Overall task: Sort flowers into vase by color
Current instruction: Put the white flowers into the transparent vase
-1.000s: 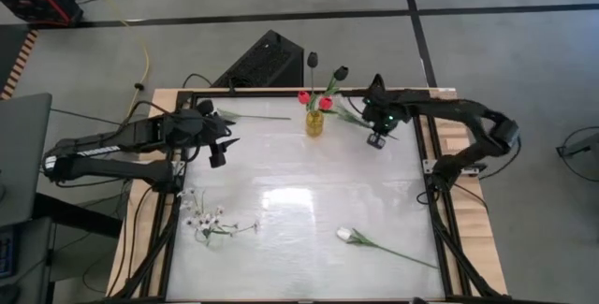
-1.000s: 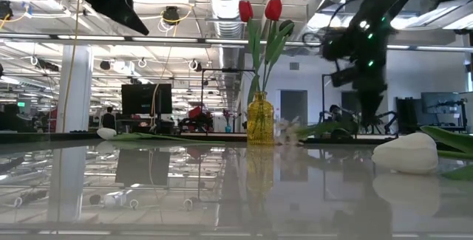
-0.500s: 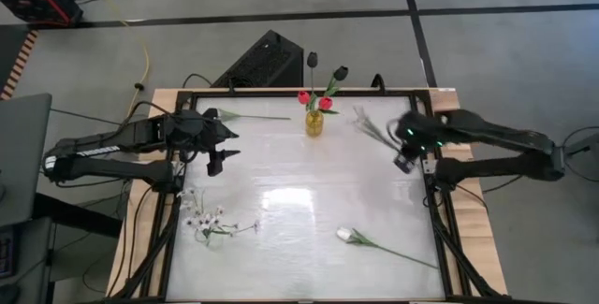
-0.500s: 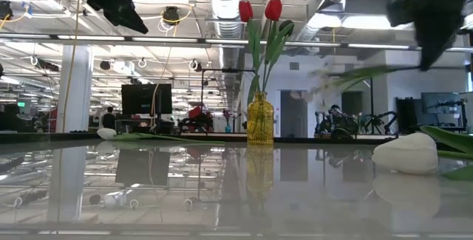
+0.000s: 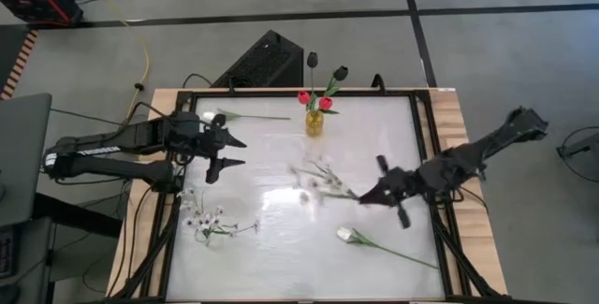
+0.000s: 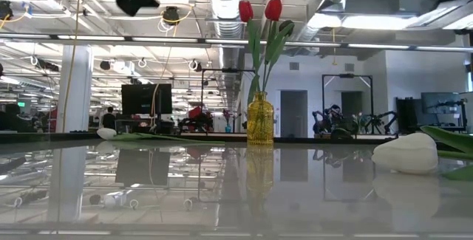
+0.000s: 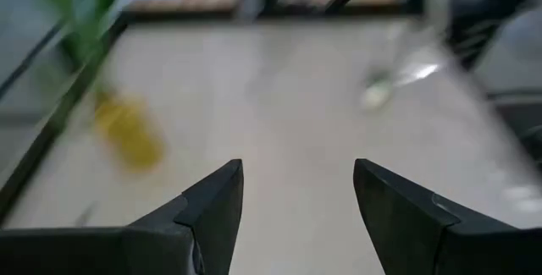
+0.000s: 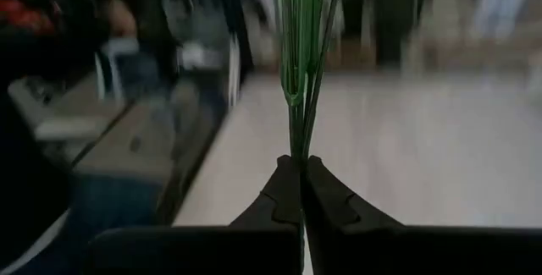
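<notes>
The counter (image 5: pixel 281 248) carries everything: the right arm reaches in from the right edge, its right hand (image 5: pixel 372 195) low over the middle-right, pressed together on the green stems of a spray of tiny white blossoms (image 5: pixel 316 179), which trails toward the centre; the pinch near the stem ends probably leaves the blossoms free to be steered to the vase (image 5: pixel 314 123), which stands at the middle of the far edge with two red tulips (image 5: pixel 314 100) and two black tulips (image 5: pixel 340 73) already in it. The left hand (image 5: pixel 227 152), fingers spread and empty, hovers near the far-left corner, likely waiting its turn. A white tulip (image 5: pixel 347 236) lies near the right of the near edge, a second white spray (image 5: pixel 204 220) toward the near-left corner, and another stem (image 5: pixel 245 116) along the far edge. The carried spray is smeared by motion, so its blossoms are hard to make out, and the low view misses the right hand altogether
</notes>
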`<action>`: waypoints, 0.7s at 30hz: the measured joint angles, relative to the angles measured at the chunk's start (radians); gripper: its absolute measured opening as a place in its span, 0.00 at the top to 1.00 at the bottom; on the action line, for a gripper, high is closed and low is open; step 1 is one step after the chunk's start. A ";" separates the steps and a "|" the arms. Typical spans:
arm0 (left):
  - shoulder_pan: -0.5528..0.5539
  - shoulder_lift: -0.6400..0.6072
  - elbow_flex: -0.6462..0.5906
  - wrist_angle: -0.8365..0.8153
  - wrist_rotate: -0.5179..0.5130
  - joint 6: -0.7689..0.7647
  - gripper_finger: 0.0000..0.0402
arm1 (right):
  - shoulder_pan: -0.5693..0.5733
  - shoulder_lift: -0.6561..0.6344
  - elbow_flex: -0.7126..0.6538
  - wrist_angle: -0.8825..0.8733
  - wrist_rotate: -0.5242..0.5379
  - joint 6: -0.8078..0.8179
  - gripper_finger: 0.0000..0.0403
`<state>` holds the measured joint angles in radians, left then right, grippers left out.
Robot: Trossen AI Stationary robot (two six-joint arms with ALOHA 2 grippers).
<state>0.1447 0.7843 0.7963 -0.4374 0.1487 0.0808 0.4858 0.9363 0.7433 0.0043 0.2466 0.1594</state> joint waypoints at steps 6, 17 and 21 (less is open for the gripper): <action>-0.077 0.001 -0.060 0.360 0.167 -0.042 0.47 | -0.053 0.323 0.019 0.642 0.014 -0.298 0.94; -0.195 0.001 -0.060 0.597 0.152 -0.061 0.47 | -0.277 0.757 0.436 0.663 -0.162 -0.249 0.94; -0.211 0.001 -0.060 0.592 0.100 -0.060 0.47 | -0.321 0.853 0.586 0.567 -0.198 -0.235 0.94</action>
<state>-0.0666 0.7849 0.7364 0.1545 0.2489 0.0208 0.1644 1.7892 1.3289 0.5709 0.0490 -0.0758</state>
